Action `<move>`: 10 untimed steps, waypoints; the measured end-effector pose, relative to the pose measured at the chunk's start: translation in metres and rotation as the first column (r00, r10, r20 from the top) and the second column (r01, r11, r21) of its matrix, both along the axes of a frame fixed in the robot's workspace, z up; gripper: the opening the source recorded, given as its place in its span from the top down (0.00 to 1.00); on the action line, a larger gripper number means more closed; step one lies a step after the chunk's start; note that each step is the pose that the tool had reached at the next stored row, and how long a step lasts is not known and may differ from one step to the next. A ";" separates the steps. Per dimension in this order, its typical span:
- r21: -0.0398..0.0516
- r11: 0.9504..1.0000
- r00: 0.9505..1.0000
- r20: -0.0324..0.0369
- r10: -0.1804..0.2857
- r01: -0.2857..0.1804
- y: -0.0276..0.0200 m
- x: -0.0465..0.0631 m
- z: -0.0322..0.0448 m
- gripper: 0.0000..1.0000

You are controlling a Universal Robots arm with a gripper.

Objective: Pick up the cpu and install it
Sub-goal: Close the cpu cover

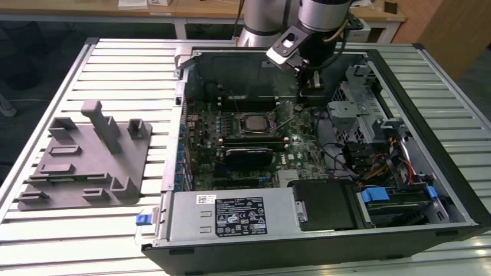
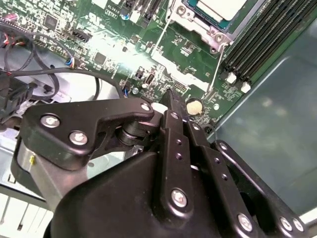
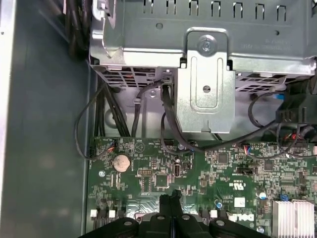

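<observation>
The computer case (image 1: 307, 256) lies open on the slatted table (image 1: 123, 63), and the arm reaches down into it from the far side. The gripper (image 1: 305, 95) hangs low over the green motherboard (image 1: 299, 155). Its two black fingers (image 3: 163, 213) are pressed together at the tips with nothing between them; whether the tips touch the board I cannot tell. The cpu (image 1: 251, 122) is not in its hold. It lies flat inside the socket frame (image 2: 184, 16) near the middle of the board, on the exterior view's left of the fingertips, near but apart. Room is tight on the other side: the metal drive cage (image 3: 205, 64) rises close by, and black cables (image 3: 168, 124) droop from it onto the board's edge. A coin cell (image 3: 120, 162) sits just beside the fingertips. Memory slots (image 2: 262, 39) run along one side of the socket, next to the case's bare wall (image 2: 267, 129). A grey fixture (image 1: 84, 161) stands on the table close beside the case, at the exterior view's left
</observation>
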State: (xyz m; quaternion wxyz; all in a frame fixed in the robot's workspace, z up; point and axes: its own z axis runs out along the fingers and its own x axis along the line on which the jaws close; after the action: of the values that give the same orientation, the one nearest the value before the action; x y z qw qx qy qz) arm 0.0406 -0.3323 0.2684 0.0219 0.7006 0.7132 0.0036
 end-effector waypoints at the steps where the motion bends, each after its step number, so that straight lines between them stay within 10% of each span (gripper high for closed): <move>1: 0.000 1.000 1.000 0.000 0.000 0.000 0.0000 0.000 -0.0017 0.89; 10: -0.001 1.000 1.000 -0.001 -0.001 0.001 0.0000 0.006 -0.0157 0.89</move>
State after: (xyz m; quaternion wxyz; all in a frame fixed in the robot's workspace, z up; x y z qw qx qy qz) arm 0.0465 -0.3323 0.2527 0.0217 0.7008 0.7130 0.0030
